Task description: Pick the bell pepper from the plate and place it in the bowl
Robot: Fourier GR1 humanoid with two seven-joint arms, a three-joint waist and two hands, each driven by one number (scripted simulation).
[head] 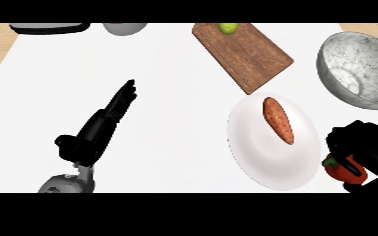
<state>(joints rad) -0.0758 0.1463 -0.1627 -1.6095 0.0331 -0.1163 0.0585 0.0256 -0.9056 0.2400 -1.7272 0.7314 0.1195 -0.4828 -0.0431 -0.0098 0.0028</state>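
Fingers of your right hand (359, 142) are curled round the bell pepper (338, 166), at the lower right corner of the head view. The red pepper peeks out on the hand's lower left side, with black fingers wrapped over it and hiding part of it. It sits off the plate (260, 160), just beyond the plate's right rim. You cannot tell from this view whether it is above the tabletop (170, 80) or touching it.

The white plate lies left of that hand and carries one long orange vegetable (279, 120), lying lengthwise across its upper half, apart from the pepper.

The grey speckled bowl (341, 62) stands at the right edge, above your right hand and apart from it. Its lower rim is near the hand's upper fingers, with a strip of tabletop between them.

A wooden cutting board (247, 57) lies tilted above the plate, its lower corner just beside the plate's top rim. A small green fruit (228, 28) rests on its upper end.

Your left hand (94, 132) shows at the lower left, well apart from the plate. Its fingers are straight and close together, pointing up and to the right over bare tabletop, and they hold nothing.

At the top left edge you can see a dark flat object (48, 28) and, beside it, a grey rounded vessel (124, 28), both partly cut off.
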